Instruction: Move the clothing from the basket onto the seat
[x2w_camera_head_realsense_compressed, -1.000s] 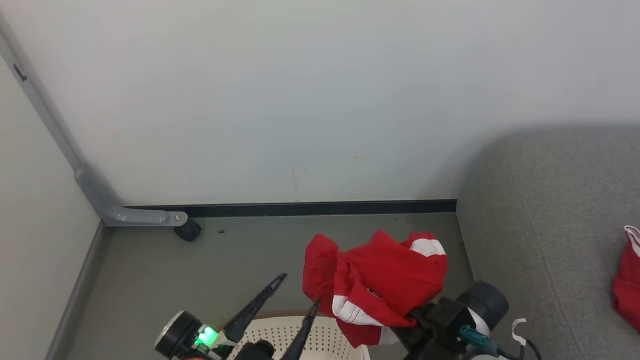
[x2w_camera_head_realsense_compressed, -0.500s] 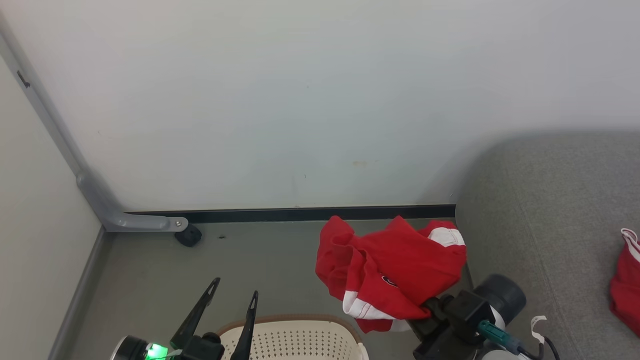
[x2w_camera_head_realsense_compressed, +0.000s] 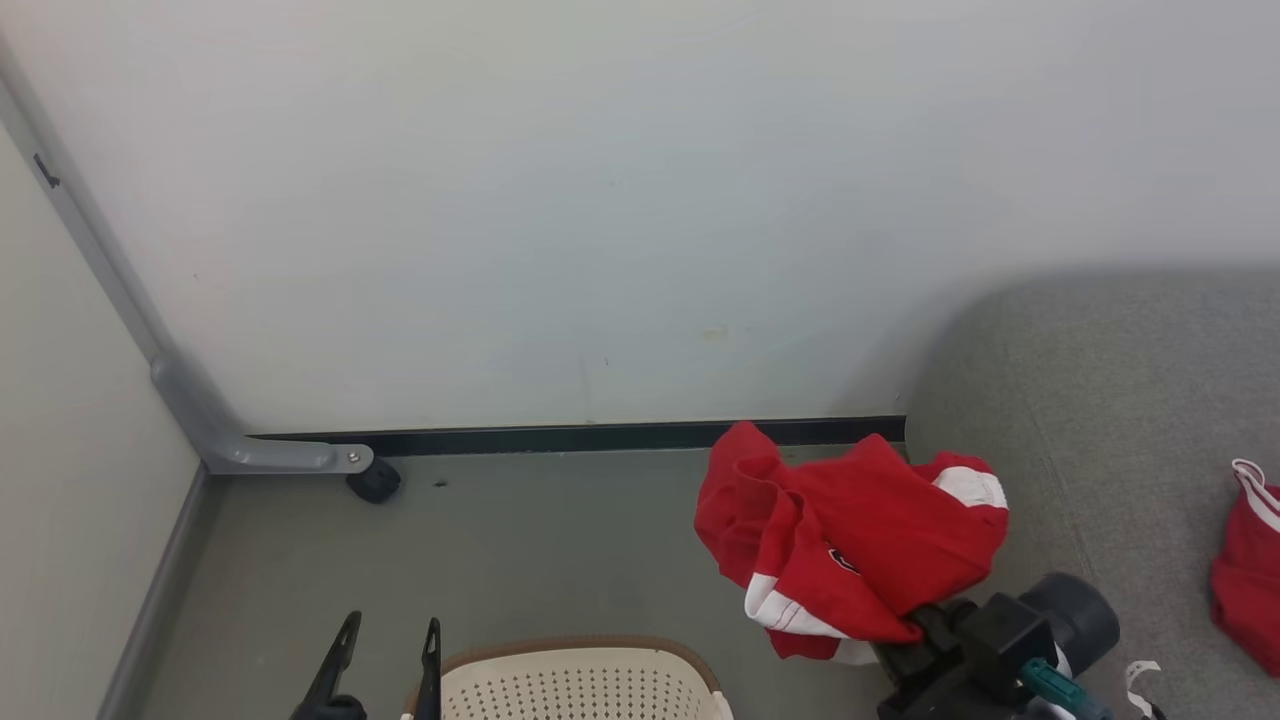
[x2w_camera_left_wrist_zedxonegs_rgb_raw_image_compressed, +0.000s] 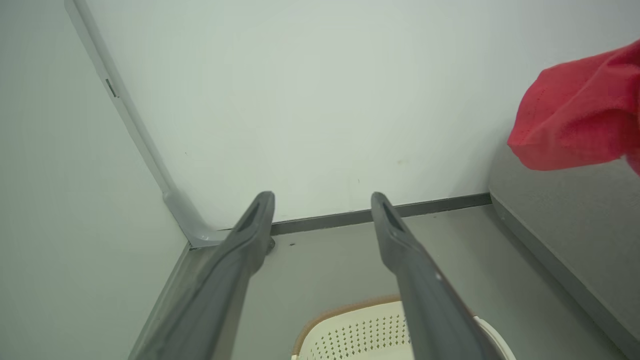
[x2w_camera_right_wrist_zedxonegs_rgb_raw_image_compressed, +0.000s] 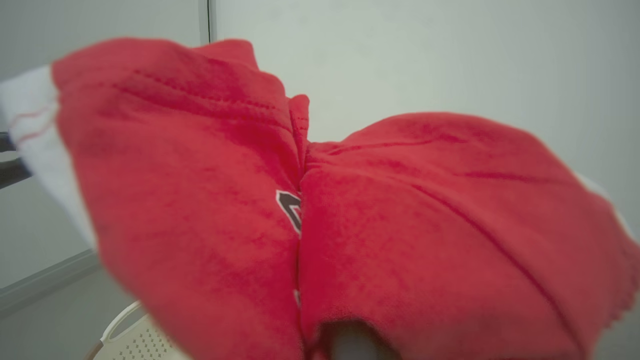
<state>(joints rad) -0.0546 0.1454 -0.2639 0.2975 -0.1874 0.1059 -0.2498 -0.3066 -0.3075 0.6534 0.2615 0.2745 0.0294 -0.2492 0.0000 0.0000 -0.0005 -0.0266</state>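
Clothing (x2w_camera_head_realsense_compressed: 850, 545) bunched, long axis left-to-right, sits clamped in right pincer (x2w_camera_head_realsense_compressed: 912, 628) closed tight; left pincer (x2w_camera_head_realsense_compressed: 392, 625) spread wide, empty.

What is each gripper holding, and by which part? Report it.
Right gripper: shut on the red garment, pinching a bunched fold near its lower edge. Left gripper: open, holding nothing.

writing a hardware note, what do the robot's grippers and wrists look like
The left gripper has two long, dark grey fingers that taper to thin tips, each with a shallow slot near its end. The right gripper has a black, blocky body, with a dark grey round housing behind it, a teal plug and a small white tag.
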